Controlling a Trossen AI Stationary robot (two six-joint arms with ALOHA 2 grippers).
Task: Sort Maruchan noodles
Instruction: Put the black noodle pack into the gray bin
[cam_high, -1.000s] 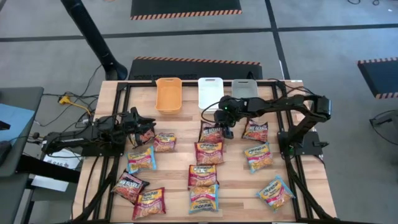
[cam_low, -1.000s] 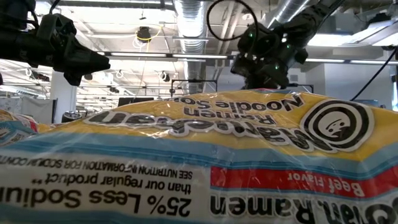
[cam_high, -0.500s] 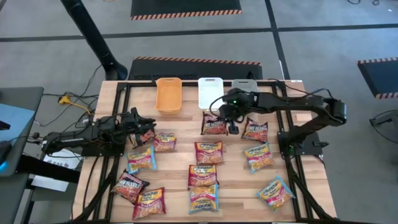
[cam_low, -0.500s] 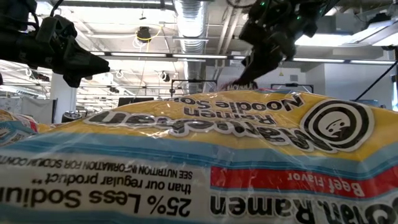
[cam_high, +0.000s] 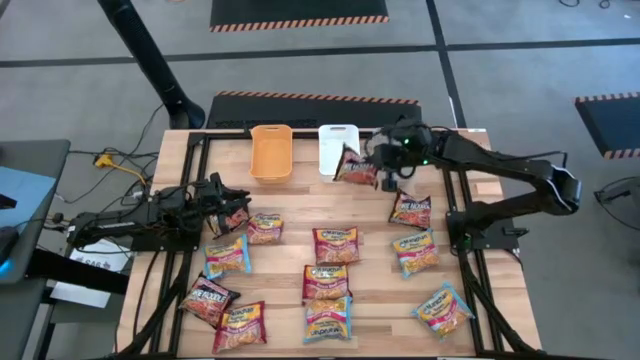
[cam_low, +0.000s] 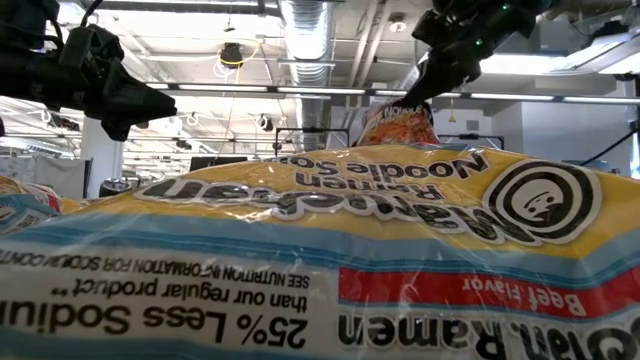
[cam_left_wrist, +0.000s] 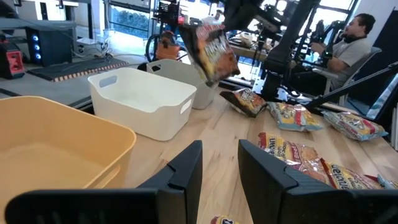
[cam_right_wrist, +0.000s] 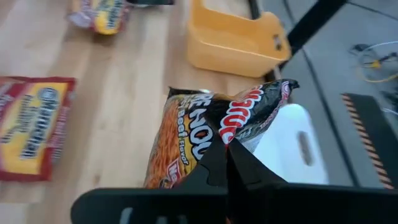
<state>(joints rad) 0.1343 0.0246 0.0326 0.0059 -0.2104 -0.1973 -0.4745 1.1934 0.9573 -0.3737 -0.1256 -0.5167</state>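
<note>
A dark maroon packet (cam_high: 356, 166) is held clear of the tabletop (cam_high: 380, 295) by the right gripper (cam_high: 381, 170), jaws closed tight on one edge so the packet hangs free just beside the white bin (cam_high: 337, 148), presumably for dropping into a bin. The remaining packets (cam_high: 335, 245) are spread flat on the tabletop, well short of the white bin. The left gripper (cam_high: 232, 207) waits far from the white bin, jaws partly parted, nothing held
</note>
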